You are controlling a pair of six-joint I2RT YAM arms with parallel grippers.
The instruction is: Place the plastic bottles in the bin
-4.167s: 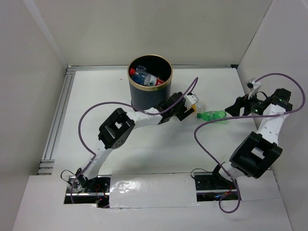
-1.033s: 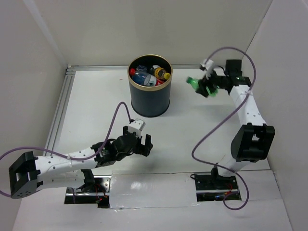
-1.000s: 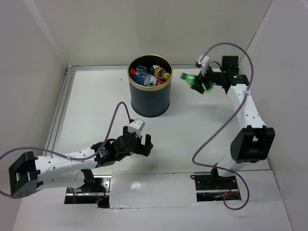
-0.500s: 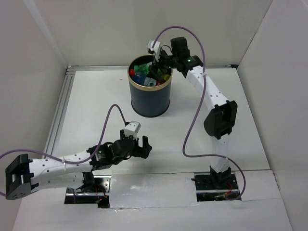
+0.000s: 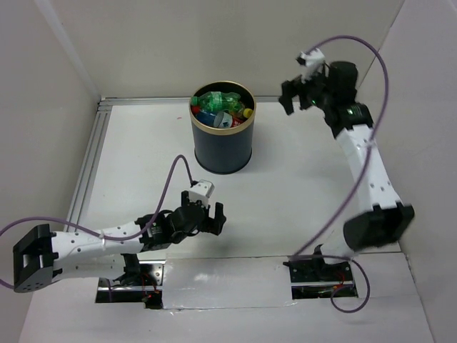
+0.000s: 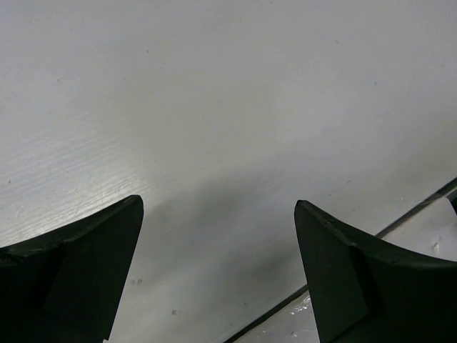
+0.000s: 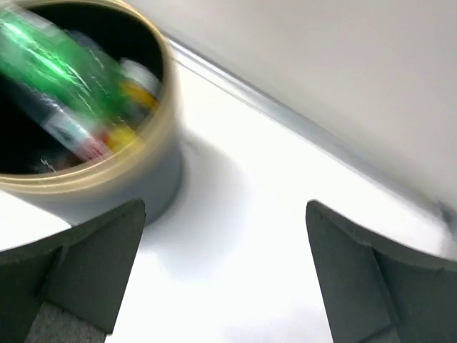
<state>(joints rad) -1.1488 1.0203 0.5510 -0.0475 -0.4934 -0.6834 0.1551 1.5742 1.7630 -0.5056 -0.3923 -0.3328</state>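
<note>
Top view: my right end effector (image 5: 300, 96) is hanging open and empty near the bin (image 5: 222, 151); the plastic bottles (image 5: 221, 106) are piling up to its rim. Left wrist: my left end effector (image 6: 218, 271) is gaping over the counter (image 6: 214, 107). Right wrist, blurred: a green bottle (image 7: 64, 64) is perhaps riding high and could roll out.

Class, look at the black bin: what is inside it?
Inside the bin lies a pile of plastic bottles, a green bottle on top, with red, blue and yellow bits showing. Whatever lies beneath that top layer is covered.
</note>
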